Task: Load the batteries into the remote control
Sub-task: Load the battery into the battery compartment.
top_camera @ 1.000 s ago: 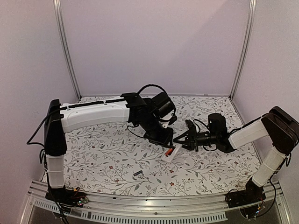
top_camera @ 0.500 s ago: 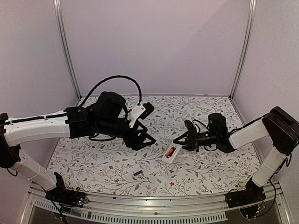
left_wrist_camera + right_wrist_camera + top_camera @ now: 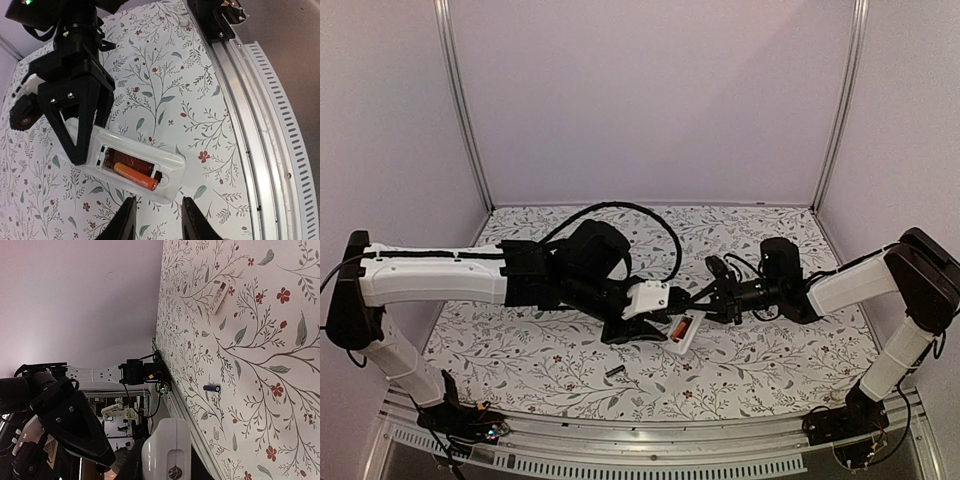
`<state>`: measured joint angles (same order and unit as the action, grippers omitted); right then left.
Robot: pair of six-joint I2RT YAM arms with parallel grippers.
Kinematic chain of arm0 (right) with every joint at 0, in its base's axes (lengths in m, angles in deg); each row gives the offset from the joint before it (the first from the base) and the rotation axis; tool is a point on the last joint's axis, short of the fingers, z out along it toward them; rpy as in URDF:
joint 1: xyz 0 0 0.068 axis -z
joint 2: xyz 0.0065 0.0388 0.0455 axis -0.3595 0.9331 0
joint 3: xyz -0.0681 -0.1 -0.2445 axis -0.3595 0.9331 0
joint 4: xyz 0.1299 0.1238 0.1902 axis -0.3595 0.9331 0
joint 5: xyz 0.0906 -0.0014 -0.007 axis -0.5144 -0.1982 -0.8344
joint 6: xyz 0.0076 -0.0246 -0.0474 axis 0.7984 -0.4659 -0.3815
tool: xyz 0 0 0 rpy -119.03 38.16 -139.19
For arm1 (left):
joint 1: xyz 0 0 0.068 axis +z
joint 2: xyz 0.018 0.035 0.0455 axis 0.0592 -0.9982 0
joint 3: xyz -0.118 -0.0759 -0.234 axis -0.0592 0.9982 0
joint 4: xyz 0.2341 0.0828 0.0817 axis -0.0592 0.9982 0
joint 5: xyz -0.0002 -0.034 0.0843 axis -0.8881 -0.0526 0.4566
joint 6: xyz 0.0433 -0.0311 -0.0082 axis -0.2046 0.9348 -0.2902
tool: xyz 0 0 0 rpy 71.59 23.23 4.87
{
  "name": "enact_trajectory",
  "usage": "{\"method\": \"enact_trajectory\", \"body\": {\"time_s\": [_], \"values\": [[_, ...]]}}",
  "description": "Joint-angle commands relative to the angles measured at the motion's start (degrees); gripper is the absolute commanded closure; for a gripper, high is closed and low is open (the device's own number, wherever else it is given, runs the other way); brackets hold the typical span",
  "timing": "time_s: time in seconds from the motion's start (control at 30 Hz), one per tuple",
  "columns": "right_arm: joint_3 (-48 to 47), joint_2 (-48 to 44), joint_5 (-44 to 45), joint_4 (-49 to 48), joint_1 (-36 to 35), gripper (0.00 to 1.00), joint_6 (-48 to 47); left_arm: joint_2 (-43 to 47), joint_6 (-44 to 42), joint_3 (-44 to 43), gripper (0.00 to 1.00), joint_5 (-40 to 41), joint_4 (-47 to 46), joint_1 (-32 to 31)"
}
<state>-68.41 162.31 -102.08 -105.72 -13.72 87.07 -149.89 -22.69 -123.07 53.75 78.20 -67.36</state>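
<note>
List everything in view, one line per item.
remote: 1, white, mid-table, battery bay facing up, one end clamped by the right gripper
orange battery: 1, orange, lying in the remote's bay
dark battery: 1, dark, loose on the tablecloth, nearer the arm bases than the remote
small cover: 1, white, flat on the tablecloth, seen only from the right wrist
tablecloth: 1, white with floral print, over the table
rail: 1, silver, along the near edge
left gripper: 1, black, fingers apart, nothing held, facing the remote's open bay
right gripper: 1, black, shut on the remote
</note>
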Motion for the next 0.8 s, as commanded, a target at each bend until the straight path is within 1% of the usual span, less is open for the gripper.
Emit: {"method": "enact_trajectory", "body": {"time_s": [0.0,0.17,0.77], "values": [[-1.7,-0.8,-1.5,0.8,-1.1,1.0,-0.9,-3.6,-7.3,-3.4,0.7,-1.4,2.6,-0.5],[-2.1,-0.3,-2.0,0.9,-1.7,1.0,-1.1,-5.6,-8.2,-4.0,0.72,-1.3,2.9,-0.9],[-2.8,0.8,-2.4,0.8,-2.7,1.0,-1.6,-8.2,-10.4,-5.0,0.78,-0.4,3.5,-2.0]]}}
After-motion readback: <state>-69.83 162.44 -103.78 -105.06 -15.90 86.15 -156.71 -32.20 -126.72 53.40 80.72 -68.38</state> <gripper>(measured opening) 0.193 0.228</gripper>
